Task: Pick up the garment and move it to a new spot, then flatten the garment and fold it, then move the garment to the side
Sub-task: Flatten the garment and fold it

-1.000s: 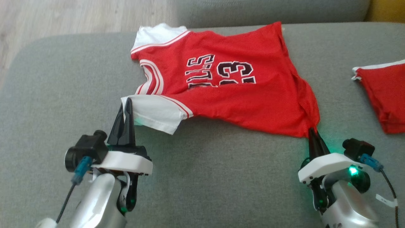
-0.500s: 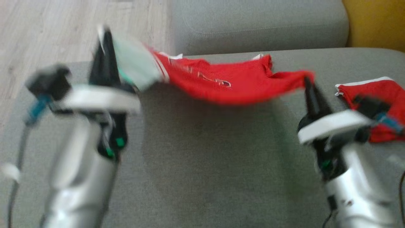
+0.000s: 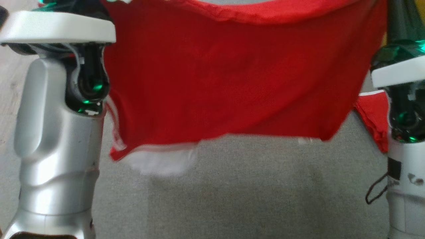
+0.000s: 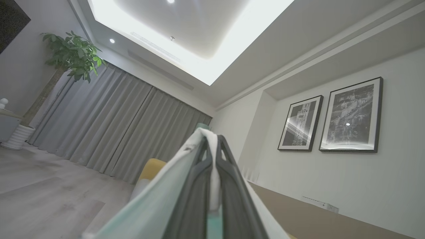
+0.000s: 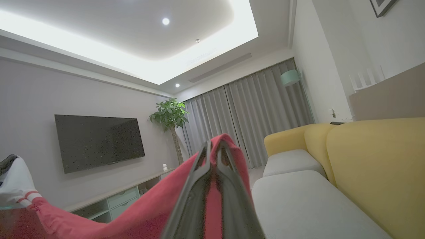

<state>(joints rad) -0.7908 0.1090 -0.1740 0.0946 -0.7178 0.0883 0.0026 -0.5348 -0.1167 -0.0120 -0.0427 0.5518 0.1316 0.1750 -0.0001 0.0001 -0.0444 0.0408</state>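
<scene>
A red jersey (image 3: 225,76) hangs above the grey sofa seat (image 3: 232,199), stretched like a curtain. Its long axis runs from 9 to 3 o'clock in the head view, with the sleeve end at 9 and the hem end at 3. Both forearms reach forward at those edges, fingers aimed forward and slightly up: the left tool (image 4: 211,142) is pinched tight on the white sleeve (image 4: 159,205), the right tool (image 5: 214,147) on a red corner. A second ago the jersey lay flat on the seat, number up.
</scene>
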